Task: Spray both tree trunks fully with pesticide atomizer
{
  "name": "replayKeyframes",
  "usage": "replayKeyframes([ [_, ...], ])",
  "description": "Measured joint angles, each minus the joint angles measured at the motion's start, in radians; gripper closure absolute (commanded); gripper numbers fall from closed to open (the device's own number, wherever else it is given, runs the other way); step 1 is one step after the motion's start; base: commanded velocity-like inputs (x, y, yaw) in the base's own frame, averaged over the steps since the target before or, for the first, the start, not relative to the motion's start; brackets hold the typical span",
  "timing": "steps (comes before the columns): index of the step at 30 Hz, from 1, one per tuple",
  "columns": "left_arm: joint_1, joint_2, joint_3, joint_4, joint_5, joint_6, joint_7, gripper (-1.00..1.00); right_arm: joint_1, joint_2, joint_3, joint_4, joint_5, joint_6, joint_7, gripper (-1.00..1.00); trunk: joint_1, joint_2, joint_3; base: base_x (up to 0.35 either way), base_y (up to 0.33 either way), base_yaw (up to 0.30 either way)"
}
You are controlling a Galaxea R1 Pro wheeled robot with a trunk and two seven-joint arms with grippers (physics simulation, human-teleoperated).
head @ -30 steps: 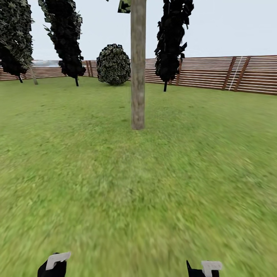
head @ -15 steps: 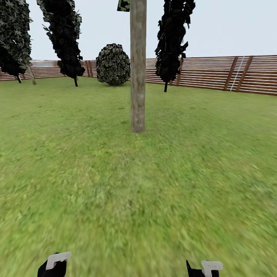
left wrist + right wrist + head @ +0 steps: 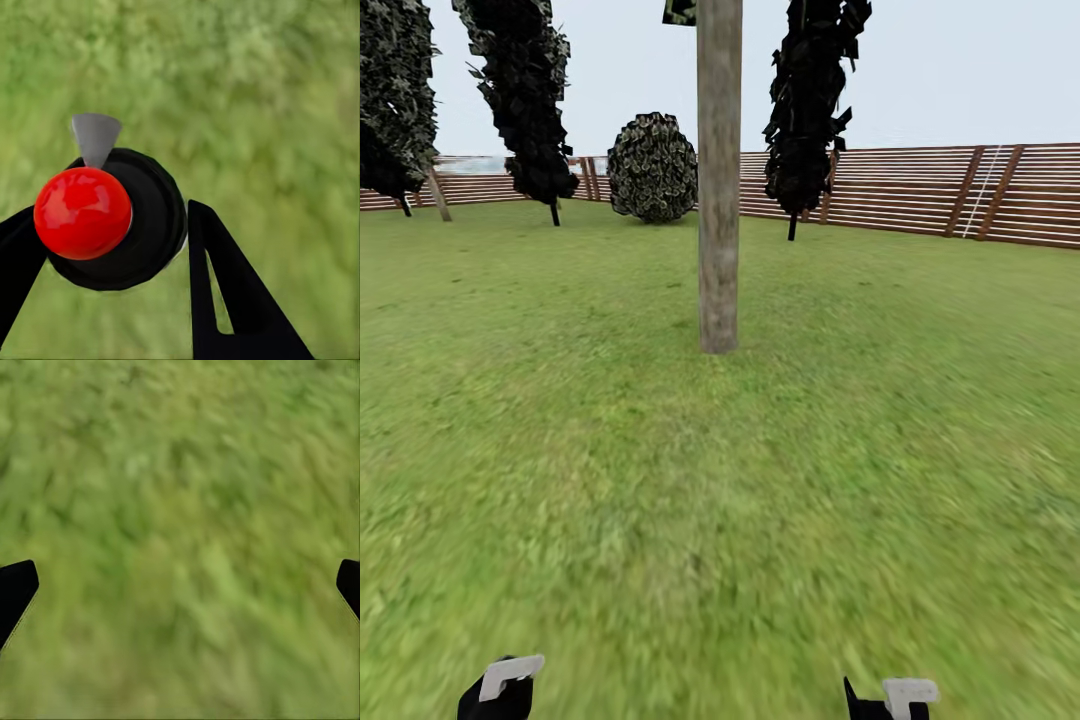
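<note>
Left end effector pinching the pesticide atomizer; upright tree trunk well ahead — right end effector spread, empty.

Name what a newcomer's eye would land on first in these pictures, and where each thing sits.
The tree trunk, a thick grey-beige column, stands on the lawn straight ahead in the head view. In the left wrist view, the pesticide atomizer with its red round top sits between the left gripper fingers. A brown slatted fence closes the background.
</note>
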Motion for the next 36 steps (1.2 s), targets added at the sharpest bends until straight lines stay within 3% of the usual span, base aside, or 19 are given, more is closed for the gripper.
replayKeyframes([
  [36, 0.0, 0.0, 0.0, -0.002, 0.0, 0.0, 0.0, 1.0, 0.0, -0.002, -0.001, 0.018, -0.001, -0.002, 0.0, -1.0, 0.0, 0.0, 0.0, 0.338, 0.0, 0.0],
])
